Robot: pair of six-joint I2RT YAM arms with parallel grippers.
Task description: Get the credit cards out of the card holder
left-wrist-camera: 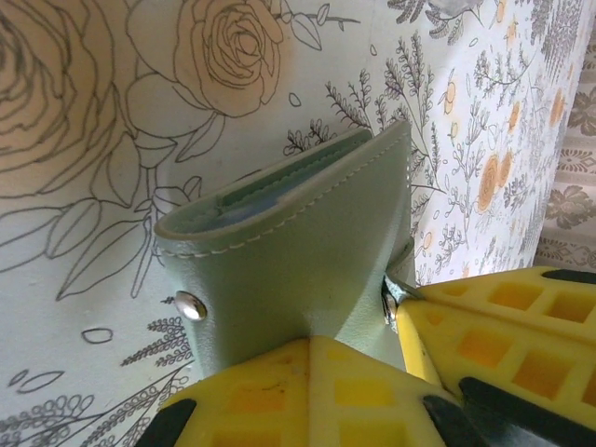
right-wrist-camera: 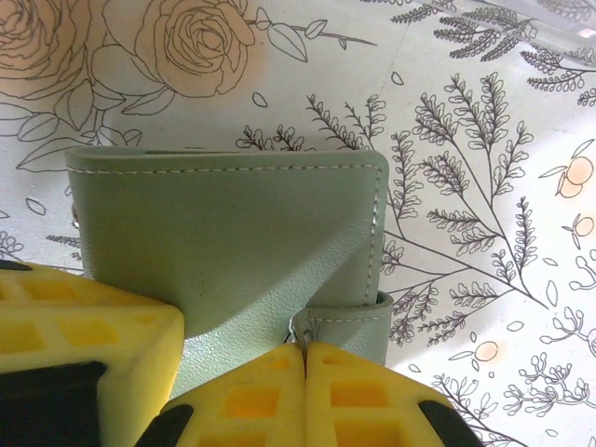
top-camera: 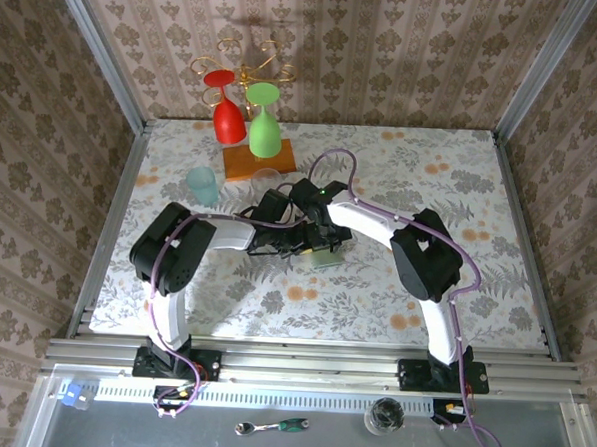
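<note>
Floral surface (top-camera: 430, 190), mid-span: my left end effector (left-wrist-camera: 310, 346) clenches the closed card holder (right-wrist-camera: 233, 233) by one edge, apparently to steady it, while my right end effector (right-wrist-camera: 305, 352) pinches its strap tab (right-wrist-camera: 349, 317), probably to peel it open. Beyond stands a glass rack (top-camera: 259, 162).

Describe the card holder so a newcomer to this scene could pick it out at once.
On the floral table, look mid-table, just nearer than the orange stand hung with a red glass and a green glass, where the left gripper and right gripper meet. Both pinch the card holder. It is the only flat, pale sage-green fold there, with white stitching and a snap strap.
</note>
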